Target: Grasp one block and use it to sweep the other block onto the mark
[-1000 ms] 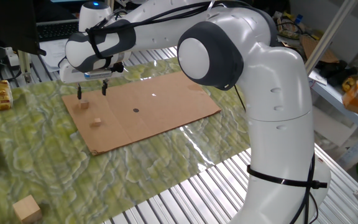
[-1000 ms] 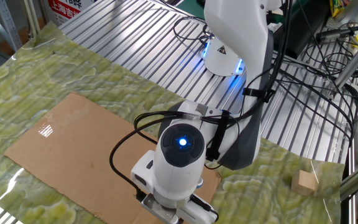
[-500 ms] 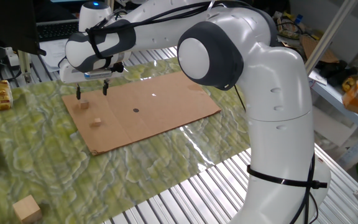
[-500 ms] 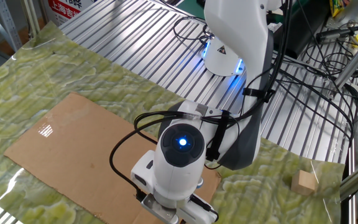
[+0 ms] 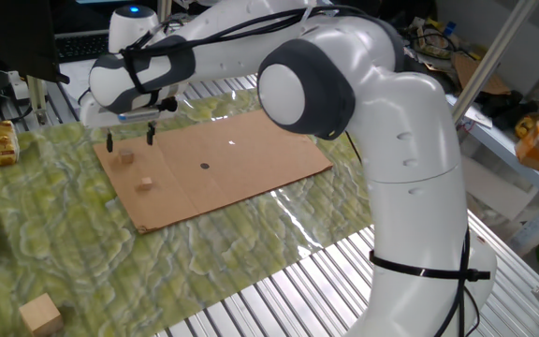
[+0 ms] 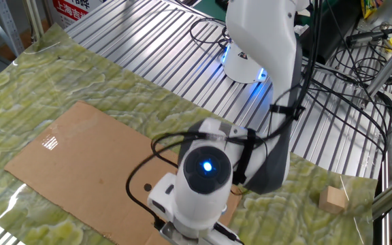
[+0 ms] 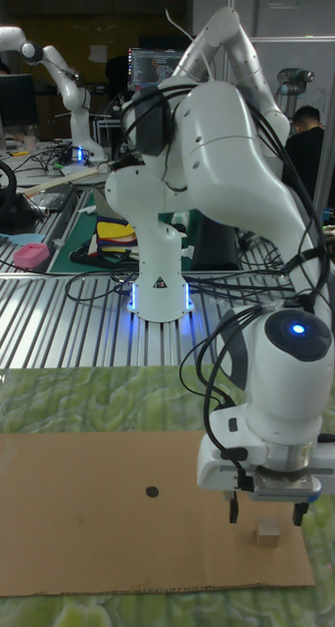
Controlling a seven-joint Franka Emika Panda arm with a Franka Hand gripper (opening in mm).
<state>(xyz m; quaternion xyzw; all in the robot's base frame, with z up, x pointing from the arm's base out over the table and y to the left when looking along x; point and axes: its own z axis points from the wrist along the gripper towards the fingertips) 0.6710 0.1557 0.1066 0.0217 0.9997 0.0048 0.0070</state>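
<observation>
On the cardboard's left end our hand (image 5: pixel 129 142) hangs open and empty over the far block (image 5: pixel 125 157). It looks light, stiff wood; we'd pinch its flat sides, probably. Mark (image 5: pixel 204 167) sits right.

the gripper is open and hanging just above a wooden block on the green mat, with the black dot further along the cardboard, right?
Not quite: the block under the open gripper lies on the cardboard sheet, not the green mat. One fixed view shows it. The black dot is indeed further along the cardboard.
</observation>
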